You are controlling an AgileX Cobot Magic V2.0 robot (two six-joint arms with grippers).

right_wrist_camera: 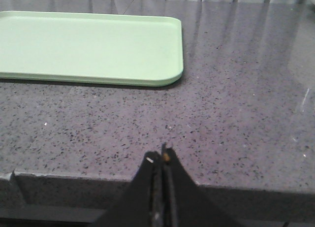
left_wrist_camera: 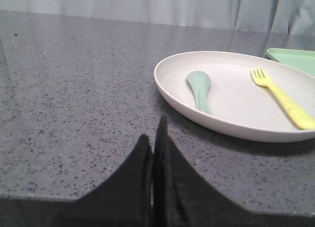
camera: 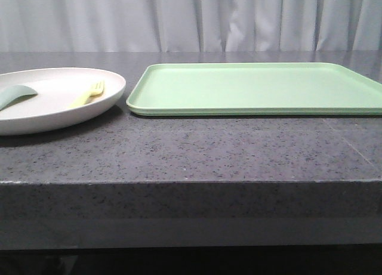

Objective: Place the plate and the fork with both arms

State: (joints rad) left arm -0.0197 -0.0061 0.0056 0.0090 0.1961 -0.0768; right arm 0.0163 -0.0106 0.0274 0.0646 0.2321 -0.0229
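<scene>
We record: plate (camera: 57,117) cut off at frame's left edge on speckled grey bench (camera: 191,150), fork (camera: 88,94) inside it; left end effector (left_wrist_camera: 153,153) and right end effector (right_wrist_camera: 161,160) clenched, empty; curtain (camera: 191,18) behind.

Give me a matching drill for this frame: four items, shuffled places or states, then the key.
Items:
1. fork
2. spoon
3. tray
4. left pincer

Descriptions:
A. light green, nothing on it
B. shut, near the table edge, short of the plate
C. pale yellow, lying on the plate
D. muted green, lying on the plate

Pairs: 1-C, 2-D, 3-A, 4-B
</scene>
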